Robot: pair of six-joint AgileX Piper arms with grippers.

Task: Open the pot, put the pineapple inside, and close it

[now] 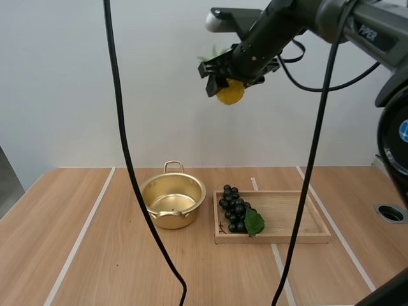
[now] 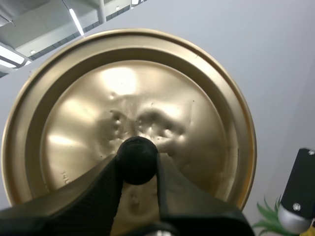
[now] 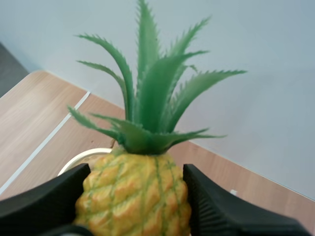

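1. Right hand [image 1: 227, 83] pinches the pineapple [image 1: 231, 94], upper centre, well above the table [image 1: 76, 223], likely for carrying.
2. Pot [image 1: 173, 203] open, lower centre-left, ready to receive.
3. Left hand [image 2: 138, 164] pinches the lid [image 2: 88, 113] by its knob [image 2: 138, 152], off the pot, freeing its mouth.

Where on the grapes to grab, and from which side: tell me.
Take the grapes across the middle of the bunch, straight down from above. The bunch lies flat at the left end of the tray, beside its low wall, so a sideways approach would likely hit the rim. It runs front to back, so close across its narrower width.
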